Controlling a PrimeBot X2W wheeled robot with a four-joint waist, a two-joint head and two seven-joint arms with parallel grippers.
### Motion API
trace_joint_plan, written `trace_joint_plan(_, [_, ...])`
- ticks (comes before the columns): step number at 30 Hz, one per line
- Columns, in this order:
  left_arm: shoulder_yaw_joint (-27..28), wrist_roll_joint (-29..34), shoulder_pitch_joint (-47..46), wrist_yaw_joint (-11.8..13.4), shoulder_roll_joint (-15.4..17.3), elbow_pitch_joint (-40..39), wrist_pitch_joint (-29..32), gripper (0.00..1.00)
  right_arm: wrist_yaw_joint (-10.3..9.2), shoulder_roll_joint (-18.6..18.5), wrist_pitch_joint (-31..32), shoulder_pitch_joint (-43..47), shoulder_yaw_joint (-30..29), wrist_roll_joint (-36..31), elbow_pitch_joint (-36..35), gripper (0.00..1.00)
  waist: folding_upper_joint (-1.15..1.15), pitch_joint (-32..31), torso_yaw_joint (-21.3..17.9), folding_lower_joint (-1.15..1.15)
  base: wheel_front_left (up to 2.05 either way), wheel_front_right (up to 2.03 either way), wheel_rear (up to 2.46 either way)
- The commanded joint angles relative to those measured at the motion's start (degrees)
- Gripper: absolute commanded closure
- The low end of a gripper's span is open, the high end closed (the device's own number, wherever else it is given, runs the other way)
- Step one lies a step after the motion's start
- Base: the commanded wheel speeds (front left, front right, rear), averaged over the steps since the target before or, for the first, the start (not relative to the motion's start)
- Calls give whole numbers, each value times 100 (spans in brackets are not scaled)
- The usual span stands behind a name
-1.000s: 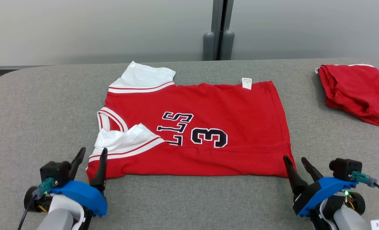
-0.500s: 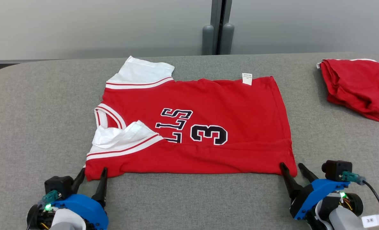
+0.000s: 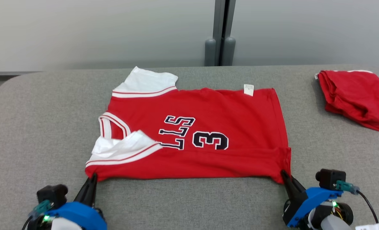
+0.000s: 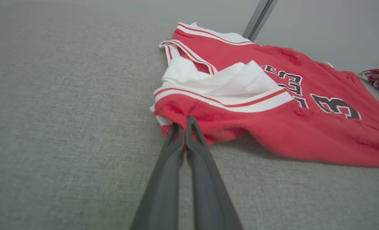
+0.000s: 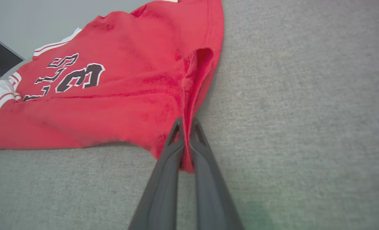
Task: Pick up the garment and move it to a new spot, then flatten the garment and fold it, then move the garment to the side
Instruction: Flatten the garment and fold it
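Along its near edge, left tool [image 3: 92, 177] and right tool [image 3: 284, 174] clamp the jersey [image 3: 208, 111] corners; table [image 3: 33, 127] seemingly runs wide leftward.

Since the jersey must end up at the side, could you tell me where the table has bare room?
Widest: the table left of the jersey, out to its rounded edge. Narrower: the strip between jersey and red bundle. Also the near strip between the left gripper and right gripper, both shut on the jersey's near corners. Crowded: the far right.
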Motion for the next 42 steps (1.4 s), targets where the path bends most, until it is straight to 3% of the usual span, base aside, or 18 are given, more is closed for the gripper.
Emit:
trace_joint_plan(1, [91,46,152,-7,73,-80,-23,100,3,-50,-35,158,21,75,-74,100,0,-45,-2,0,0,0,0])
trace_joint_plan(6, [522,238,925,145,-4,-749,-24,100,3,-268,-28,731,53,273,-710,100,0,-231,-4,0,0,0,0])
trace_joint_plan(12, [712,414,1809,407,-25,-1621,-25,100,3,-442,426,1676,-177,292,-1713,100,0,-379,-4,0,0,0,0])
trace_joint_plan(20, [681,380,2449,750,-24,-2453,198,100,3,-158,1245,2636,-862,-5,-2825,100,0,-371,9,0,0,0,0])
trace_joint_plan(21, [653,381,2462,738,-27,-2501,247,100,3,-96,1371,2684,-921,-46,-2864,73,0,-372,10,0,0,0,0])
trace_joint_plan(22, [640,374,2428,734,-41,-2545,249,79,3,-11,1410,2728,-1011,-43,-2904,26,0,-380,31,0,0,0,0])
trace_joint_plan(23, [641,360,2404,738,-55,-2561,239,9,3,51,1442,2740,-1098,-50,-2935,0,0,-383,41,0,0,0,0])
trace_joint_plan(24, [643,367,2376,758,-52,-2565,236,0,3,81,1461,2765,-1153,-109,-2960,0,0,-386,47,0,0,0,0])
trace_joint_plan(33, [961,690,2045,831,-126,-2754,-3,0,3,194,831,2371,-1376,-687,-3393,0,0,-379,18,0,0,0,0])
trace_joint_plan(42, [1665,1610,1581,802,-443,-3082,-23,0,3,297,-248,1728,-1130,-1325,-2936,0,0,-362,18,0,0,0,0])
